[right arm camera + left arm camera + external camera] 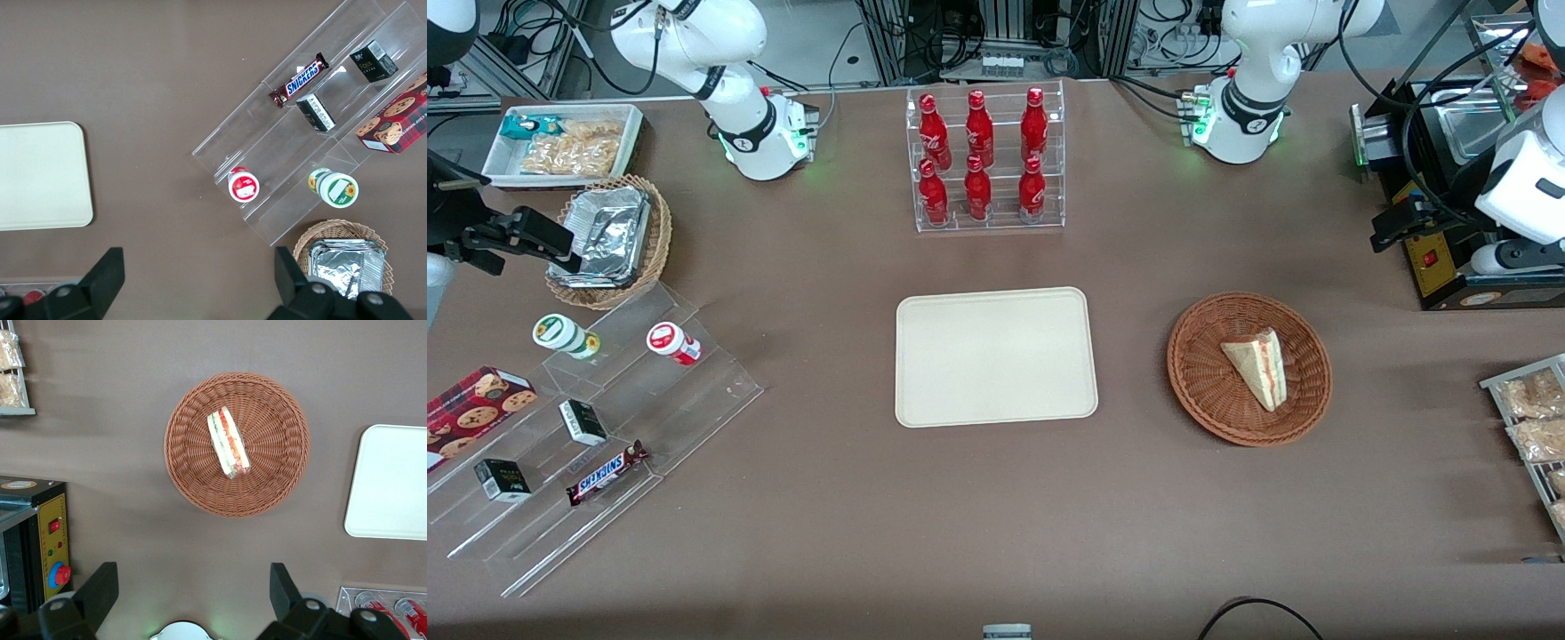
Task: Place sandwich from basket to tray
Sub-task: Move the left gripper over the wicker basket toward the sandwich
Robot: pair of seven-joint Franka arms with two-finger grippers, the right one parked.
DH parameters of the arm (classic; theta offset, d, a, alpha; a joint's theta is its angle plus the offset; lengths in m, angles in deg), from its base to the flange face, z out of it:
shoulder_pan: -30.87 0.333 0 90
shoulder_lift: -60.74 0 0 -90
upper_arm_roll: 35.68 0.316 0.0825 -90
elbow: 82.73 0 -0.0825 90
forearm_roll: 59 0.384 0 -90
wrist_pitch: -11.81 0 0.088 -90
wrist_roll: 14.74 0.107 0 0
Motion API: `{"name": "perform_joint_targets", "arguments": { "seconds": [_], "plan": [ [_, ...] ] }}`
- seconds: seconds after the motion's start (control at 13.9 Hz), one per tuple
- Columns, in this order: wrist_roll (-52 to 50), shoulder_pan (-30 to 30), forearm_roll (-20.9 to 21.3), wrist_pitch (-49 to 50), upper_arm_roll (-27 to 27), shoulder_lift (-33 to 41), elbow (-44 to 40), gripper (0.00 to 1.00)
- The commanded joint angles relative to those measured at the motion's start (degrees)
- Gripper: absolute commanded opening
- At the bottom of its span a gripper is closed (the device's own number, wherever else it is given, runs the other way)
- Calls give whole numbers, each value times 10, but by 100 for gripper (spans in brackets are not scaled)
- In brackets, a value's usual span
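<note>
The sandwich (1258,366) (228,443), a pale bread wedge with red and green filling, lies in the round reddish-brown wicker basket (1199,391) (280,473). The cream tray (996,356) (393,487) (40,173) lies flat beside the basket, toward the parked arm's end of the table, with nothing on it. My left gripper (1394,227) (193,593) hangs high above the table, off the basket toward the working arm's end and farther from the front camera. It is open, its black fingers (100,590) wide apart, with nothing between them.
A black appliance with a red button (1440,258) (50,540) stands under the gripper. A clear rack of red bottles (983,160) stands farther back than the tray. Snack packets (1529,418) lie at the working arm's end. A stepped acrylic shelf (587,427) and a foil-filled basket (609,240) sit at the parked arm's end.
</note>
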Motion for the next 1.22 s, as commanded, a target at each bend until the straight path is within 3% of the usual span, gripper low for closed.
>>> {"name": "perform_joint_targets", "arguments": {
  "seconds": [0.0,0.5,1.15],
  "plan": [
    [7,-9,4,-10,-5,-5,-1,100],
    [7,-20,5,-53,-12,-15,83,100],
    [4,-30,5,-353,-12,-29,323,100]
  ]
}}
